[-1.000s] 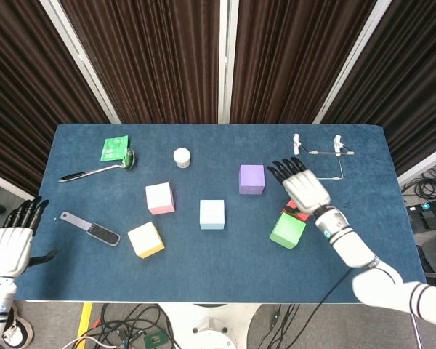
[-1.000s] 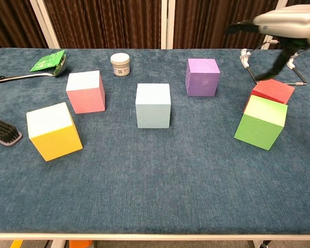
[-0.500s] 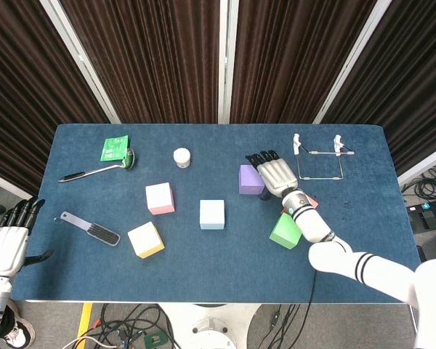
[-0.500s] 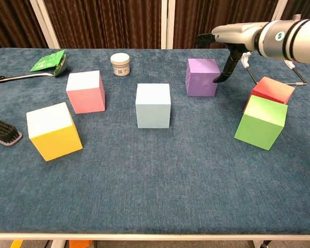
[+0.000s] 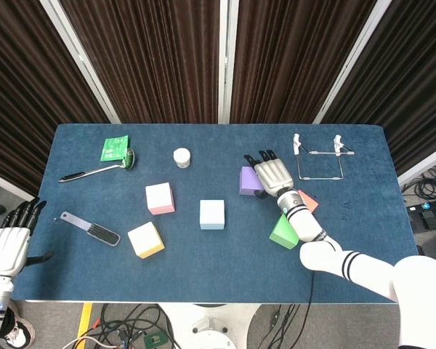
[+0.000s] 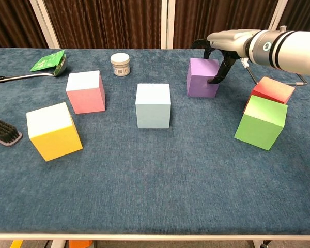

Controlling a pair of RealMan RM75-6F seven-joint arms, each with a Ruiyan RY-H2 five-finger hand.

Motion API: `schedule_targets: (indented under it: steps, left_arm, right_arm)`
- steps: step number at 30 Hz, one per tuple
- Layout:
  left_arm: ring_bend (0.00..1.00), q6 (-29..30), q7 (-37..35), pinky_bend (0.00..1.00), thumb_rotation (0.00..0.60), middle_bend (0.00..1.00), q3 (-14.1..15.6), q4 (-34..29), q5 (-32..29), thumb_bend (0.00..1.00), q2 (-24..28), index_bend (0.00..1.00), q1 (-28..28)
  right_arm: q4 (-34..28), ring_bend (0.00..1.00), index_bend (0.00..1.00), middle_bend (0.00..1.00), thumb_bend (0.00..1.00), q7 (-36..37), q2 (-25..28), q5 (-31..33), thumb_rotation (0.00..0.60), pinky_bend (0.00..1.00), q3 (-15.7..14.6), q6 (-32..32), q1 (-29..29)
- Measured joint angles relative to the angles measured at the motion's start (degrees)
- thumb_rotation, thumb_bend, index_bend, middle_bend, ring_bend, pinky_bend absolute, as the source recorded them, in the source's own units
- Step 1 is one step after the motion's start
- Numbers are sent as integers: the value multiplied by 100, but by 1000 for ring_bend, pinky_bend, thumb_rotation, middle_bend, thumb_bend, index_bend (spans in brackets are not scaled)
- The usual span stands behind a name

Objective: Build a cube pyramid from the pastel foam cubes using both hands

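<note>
The purple cube (image 6: 203, 77) sits slightly right of centre on the table (image 6: 160, 175), your right robot hand (image 6: 223, 45) arched over it, fingers spread, thumb at its right face, not clamped. Close off-centre and the soft foam may tilt or slide away.

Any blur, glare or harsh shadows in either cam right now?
Head view: sharp, even lighting, no glare, only faint shadows beside the cubes; left hand is cropped at the frame edge. Chest view: sharp too, soft shadow under the right hand on the purple cube; brush is cut off at left.
</note>
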Motion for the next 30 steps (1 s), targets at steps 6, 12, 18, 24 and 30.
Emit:
schedule_targets:
  steps: [6,12,18,24,30]
  left_arm:
    - [16,40,42,144,600,31,13,-72,30,0,57,54,14]
    - [16,-65,56,144,600,31,18,-81,33,0,26,54,-47]
    - [16,-109,115,145,600,31,15,-85,63,0,-16,54,-103]
    - [16,-43,145,145,600,31,14,-141,98,0,30,54,-94]
    - [16,-18,111,145,600,31,27,-158,96,0,63,54,-69]
  right_arm:
    - [-186,0,0,404,228,339,77,-380,600,0,26,196,-90]
    - [-830,0,0,408,228,629,525,-721,600,0,9,297,-260]
    - [-1667,0,0,419,228,680,969,-853,600,0,-82,422,-429]
    - [-2247,17,0,466,222,650,1139,-1038,600,0,-250,583,-553]
    - [-2399,37,0,487,215,413,1047,-1262,600,0,-446,837,-629]
